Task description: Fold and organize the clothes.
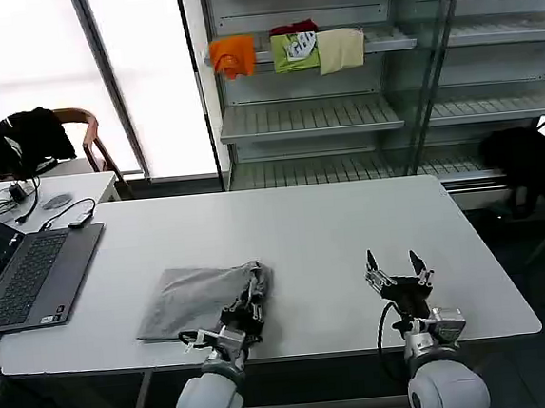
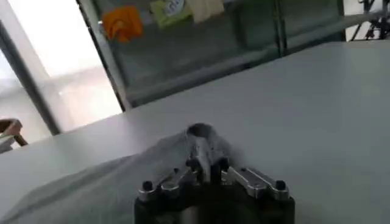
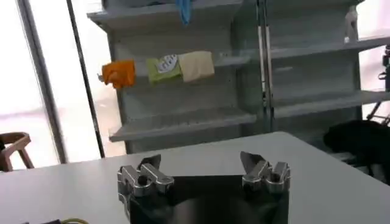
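Shirt on table, right of laptop, shelves behind.

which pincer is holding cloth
The left pincer, shut on the right edge of the grey shirt on the table. The right pincer is open, gripping nothing.

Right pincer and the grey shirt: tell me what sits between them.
Nothing: in the head view, bare table separates the open right pincer from the grey shirt, which the left pincer grips.

a white table stands before grey shelving and bright windows.
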Robot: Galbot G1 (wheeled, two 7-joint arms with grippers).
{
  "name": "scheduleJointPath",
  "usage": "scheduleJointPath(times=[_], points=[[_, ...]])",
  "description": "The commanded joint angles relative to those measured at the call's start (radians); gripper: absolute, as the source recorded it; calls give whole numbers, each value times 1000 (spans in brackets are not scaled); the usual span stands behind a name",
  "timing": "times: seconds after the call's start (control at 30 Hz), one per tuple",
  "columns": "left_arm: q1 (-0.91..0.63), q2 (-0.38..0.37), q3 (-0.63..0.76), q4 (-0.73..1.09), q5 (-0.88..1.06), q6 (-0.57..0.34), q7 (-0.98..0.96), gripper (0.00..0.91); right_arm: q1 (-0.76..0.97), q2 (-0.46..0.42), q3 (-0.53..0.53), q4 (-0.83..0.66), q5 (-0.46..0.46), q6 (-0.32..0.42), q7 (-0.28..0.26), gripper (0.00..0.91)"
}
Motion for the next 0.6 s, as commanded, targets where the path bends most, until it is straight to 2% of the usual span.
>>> scheduleJointPath(times=[0.03, 0.23, 0.33, 0.43, 0.47, 0.6], points=[[0, -28, 57, 60, -18, 18, -26, 907, 3, 3, -7, -2, -4, 1, 1, 907], [15, -10, 59, -37, -149, 13, -5, 907, 7, 4, -9, -9, -8, 1, 1, 907], [15, 24, 6, -164, -311, 0, 22, 907, 7, 2, -8, -12, -7, 2, 1, 907], [-7, 62, -117, -261, -451, 11, 24, 907, 7, 3, -8, -15, -7, 4, 1, 907], [-16, 89, -201, -279, -508, 17, 25, 907, 5, 3, -8, -16, -6, 6, 1, 907], [-43, 175, -478, -235, -702, 26, 60, 907, 4, 7, -13, -21, -7, 13, -1, 907]])
